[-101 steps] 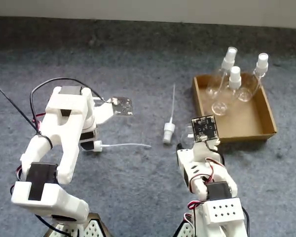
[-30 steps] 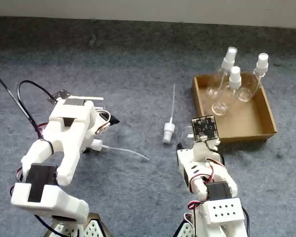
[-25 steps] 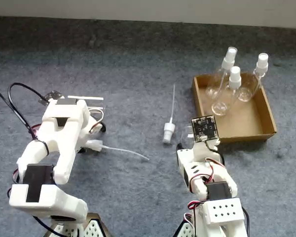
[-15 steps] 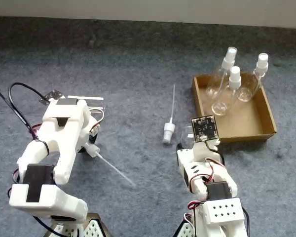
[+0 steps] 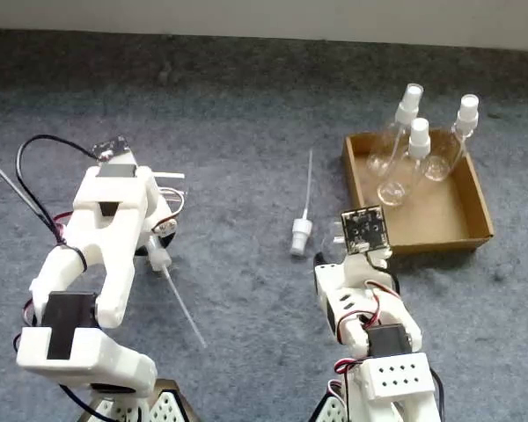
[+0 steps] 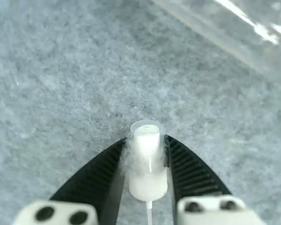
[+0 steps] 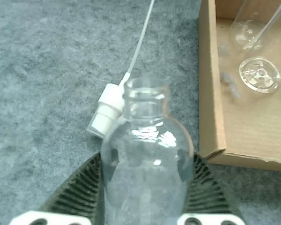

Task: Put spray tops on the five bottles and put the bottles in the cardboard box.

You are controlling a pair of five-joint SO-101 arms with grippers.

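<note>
One white plastic spray top (image 5: 161,258), pinched by the left gripper (image 6: 145,141), aims its thin tube toward five o'clock; the right gripper (image 7: 146,159) clasps a clear uncapped bottle (image 7: 146,136).

A shallow, open cardboard box (image 5: 480,230) sits at the right of the overhead view. Three clear bottles (image 5: 405,167) with white spray tops stand upright on its floor. A loose white spray top (image 5: 300,236) lies at centre, its thin tube pointing up-frame. A second spray top (image 6: 147,168) is clamped in the left gripper (image 6: 145,140). An uncapped clear bottle (image 7: 147,136) is clamped in the right gripper (image 7: 147,157).
</note>
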